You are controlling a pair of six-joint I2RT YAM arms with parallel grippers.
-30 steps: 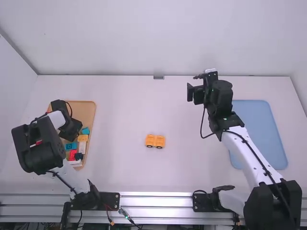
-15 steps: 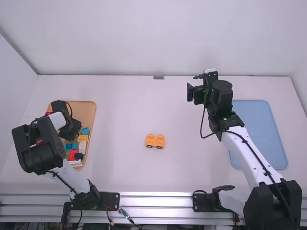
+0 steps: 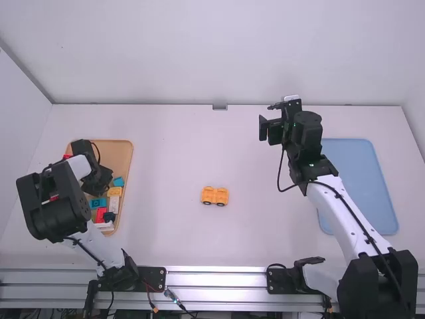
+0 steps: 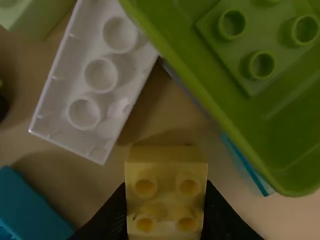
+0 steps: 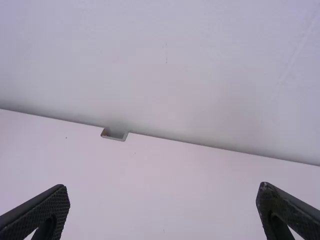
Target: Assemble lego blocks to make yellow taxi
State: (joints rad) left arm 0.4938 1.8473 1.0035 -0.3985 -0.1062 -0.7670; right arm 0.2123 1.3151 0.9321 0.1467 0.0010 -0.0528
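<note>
White table (image 3: 166,242), tan tray (image 3: 119,151) lying beneath the fingers of the left gripper (image 3: 99,179), orange-yellow wheeled block vehicle (image 3: 214,195) standing between those and the fingers of the right gripper (image 3: 268,130), flat blue tray (image 3: 364,186) lying to the right of the latter

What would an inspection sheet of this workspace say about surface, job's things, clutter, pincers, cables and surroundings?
surface: white table, brown tray left, blue tray or mat right
job's things: small yellow toy car, wheels down, mid-table
clutter: mixed blocks in the brown tray
pincers: left pincer shut on yellow block; right pincer open, nothing held
cables: dark cable bows out beside right arm
surroundings: pale walls, metal rail at near edge
</note>
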